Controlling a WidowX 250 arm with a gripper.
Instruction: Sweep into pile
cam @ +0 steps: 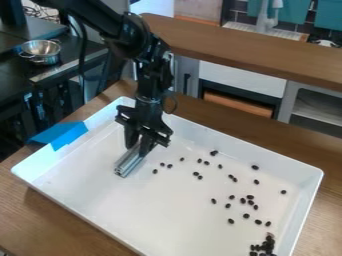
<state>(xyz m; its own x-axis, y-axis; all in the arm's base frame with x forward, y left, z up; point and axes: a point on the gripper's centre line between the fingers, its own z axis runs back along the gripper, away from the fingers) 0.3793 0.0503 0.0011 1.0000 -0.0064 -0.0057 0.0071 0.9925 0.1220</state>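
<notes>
- White tray point(167, 225): shallow, rectangular, set on the wooden table point(27, 215); spans most of the frame, its nearest part cut off at the bottom edge.
- Tray contents: dark beans point(255, 167), scattered singly and in loose clusters from the middle of the frame to the right, lying on the tray floor.
- Dense pile point(267, 246) of the same beans at the lower right of the frame, beside the tray's right wall; partly cut off by the bottom edge.
- Gripper point(139, 149): over the tray, left of centre in the frame, hanging down. Jaws clamped on a metal bar point(127, 164).
- Bar tilted, lower end toward the lower left, left of the nearest beans and apart from them.
- Blue sheet point(63, 134) draped over the tray's left rim.
- Second container: metal bowl point(41, 50), upper left of the frame, on a dark surface. Contents: cannot tell.
</notes>
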